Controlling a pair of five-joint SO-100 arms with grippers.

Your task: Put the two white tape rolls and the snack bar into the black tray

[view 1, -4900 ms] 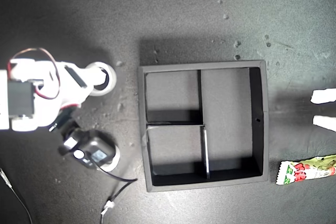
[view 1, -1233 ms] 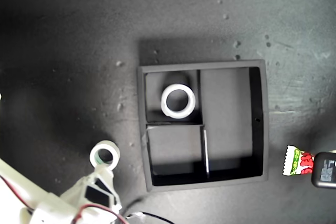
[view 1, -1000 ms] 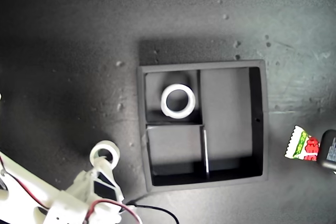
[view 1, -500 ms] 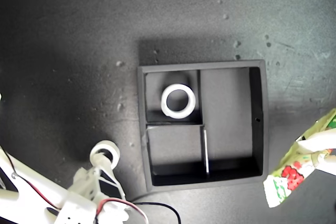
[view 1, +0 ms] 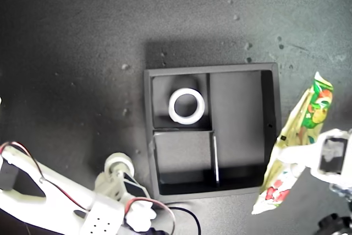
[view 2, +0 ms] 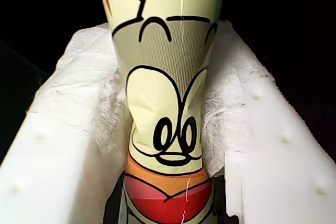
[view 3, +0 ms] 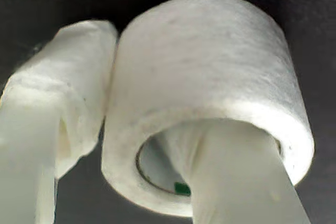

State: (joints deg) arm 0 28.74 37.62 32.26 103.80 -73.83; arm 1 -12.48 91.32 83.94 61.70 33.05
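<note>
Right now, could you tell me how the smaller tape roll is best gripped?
By its wall, from above: the smaller tape roll has its open centre facing up, so one finger goes inside and one outside, as my second gripper holds it.

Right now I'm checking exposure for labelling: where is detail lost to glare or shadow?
Exterior view: the arms wash out to near-featureless white, and the black tray loses only strips along its walls to shadow. First wrist view: the snack bar is sharp, background pure black. Second wrist view: the tape roll looks soft and overexposed.
</note>
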